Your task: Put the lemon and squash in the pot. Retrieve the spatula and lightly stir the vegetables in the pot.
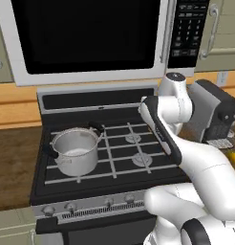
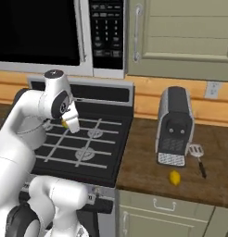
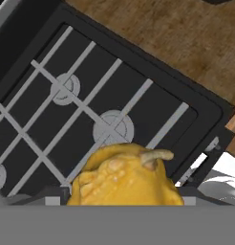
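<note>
In the hand view a knobbly yellow squash [image 3: 123, 179] sits between my gripper's [image 3: 122, 194] dark fingertips, which are shut on it above the stove's right-hand burners. From the right base, the squash [image 2: 65, 124] peeks out yellow under the hand [image 2: 68, 121]. The steel pot [image 1: 76, 150] with its black handle stands on the front left burner, left of the arm, and looks empty. On the wooden counter to the right of the stove lie the lemon [image 2: 174, 177] and the grey-headed spatula [image 2: 198, 155].
A coffee machine [image 2: 175, 125] stands on the counter just behind the lemon and beside the spatula. The microwave [image 1: 86, 36] hangs over the stove [image 1: 114, 143]. Cabinets [image 2: 180, 32] line the wall above the counter.
</note>
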Controlling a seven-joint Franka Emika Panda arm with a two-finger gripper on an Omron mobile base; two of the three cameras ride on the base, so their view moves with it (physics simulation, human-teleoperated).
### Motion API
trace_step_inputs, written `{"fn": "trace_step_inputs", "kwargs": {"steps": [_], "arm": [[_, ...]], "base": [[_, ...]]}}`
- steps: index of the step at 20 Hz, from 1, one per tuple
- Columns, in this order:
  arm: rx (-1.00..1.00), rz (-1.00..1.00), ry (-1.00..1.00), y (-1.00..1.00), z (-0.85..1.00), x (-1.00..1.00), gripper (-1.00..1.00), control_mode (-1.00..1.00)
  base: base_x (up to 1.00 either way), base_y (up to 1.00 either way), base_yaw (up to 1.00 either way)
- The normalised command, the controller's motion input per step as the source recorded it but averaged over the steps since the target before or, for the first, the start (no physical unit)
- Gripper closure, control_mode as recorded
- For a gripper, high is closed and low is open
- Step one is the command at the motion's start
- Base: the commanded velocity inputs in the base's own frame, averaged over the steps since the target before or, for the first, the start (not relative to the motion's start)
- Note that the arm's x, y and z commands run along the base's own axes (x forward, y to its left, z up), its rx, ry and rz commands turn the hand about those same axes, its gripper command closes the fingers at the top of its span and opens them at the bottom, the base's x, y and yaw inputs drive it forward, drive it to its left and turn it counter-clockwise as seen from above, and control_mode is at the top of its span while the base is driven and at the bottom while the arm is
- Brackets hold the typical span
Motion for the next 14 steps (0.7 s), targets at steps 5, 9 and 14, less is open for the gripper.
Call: {"fn": "trace_step_inputs", "kwargs": {"steps": [5, 9, 14], "arm": [[0.0, 0.0, 0.0, 0.0, 0.0, 0.0, 1.0, 1.0], [0.0, 0.0, 0.0, 0.0, 0.0, 0.0, 1.0, 1.0], [-0.01, 0.0, 0.01, 0.01, -0.01, 0.0, 1.0, -1.0]], "base": [[0.0, 1.0, 0.01], [0.02, 0.91, 0.0], [0.0, 0.12, 0.0]]}}
